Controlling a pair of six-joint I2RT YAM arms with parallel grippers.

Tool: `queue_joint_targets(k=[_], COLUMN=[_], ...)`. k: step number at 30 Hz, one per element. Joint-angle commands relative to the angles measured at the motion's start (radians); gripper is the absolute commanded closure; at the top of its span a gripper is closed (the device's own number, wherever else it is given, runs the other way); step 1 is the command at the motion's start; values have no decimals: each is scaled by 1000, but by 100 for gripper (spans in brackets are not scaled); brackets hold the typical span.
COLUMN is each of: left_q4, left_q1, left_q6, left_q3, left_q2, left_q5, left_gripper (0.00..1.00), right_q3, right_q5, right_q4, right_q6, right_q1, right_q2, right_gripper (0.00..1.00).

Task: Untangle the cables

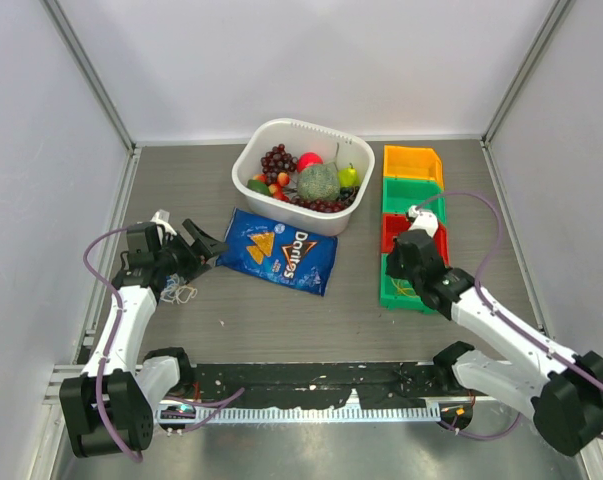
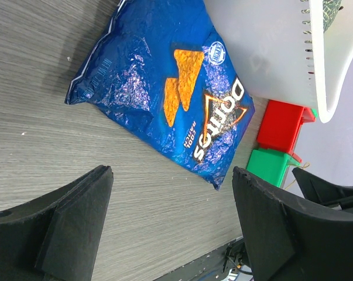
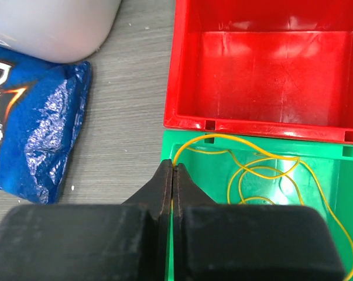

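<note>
My right gripper (image 3: 173,168) is shut on a thin yellow cable (image 3: 264,171) at the left rim of a green bin (image 3: 211,170). The rest of that cable lies in loose loops inside the bin. In the top view the right gripper (image 1: 393,262) hangs over the nearest green bin (image 1: 401,300), and its body hides the fingertips. A small bunch of white and blue cables (image 1: 182,292) lies on the table under my left arm. My left gripper (image 1: 206,244) is open and empty, just left of the chip bag. In the left wrist view (image 2: 170,202) mostly table shows between its fingers.
A blue Doritos bag (image 1: 279,252) lies mid-table and shows in the left wrist view (image 2: 170,88). A white basket (image 1: 251,165) of fruit stands behind it. An orange bin (image 1: 413,163), a green bin (image 1: 413,194) and an empty red bin (image 3: 270,70) line the right side.
</note>
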Motion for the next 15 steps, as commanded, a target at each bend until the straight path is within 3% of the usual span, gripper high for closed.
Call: queue_joint_targets(k=[1, 9, 15], left_q4=[24, 45, 51], left_q1=[-2, 0, -2], left_q6=[14, 2, 0], left_q3=[1, -18, -9], left_q2=[-21, -52, -55], left_q5=[21, 24, 34], left_gripper=[13, 13, 13], right_q3=[-109, -80, -137], right_q5=[39, 7, -55], right_q4=[302, -23, -103], right_q6=[4, 176, 324], right_q1=[-2, -2, -4], right_q2=[-142, -275, -281], right_gripper=[99, 99, 99])
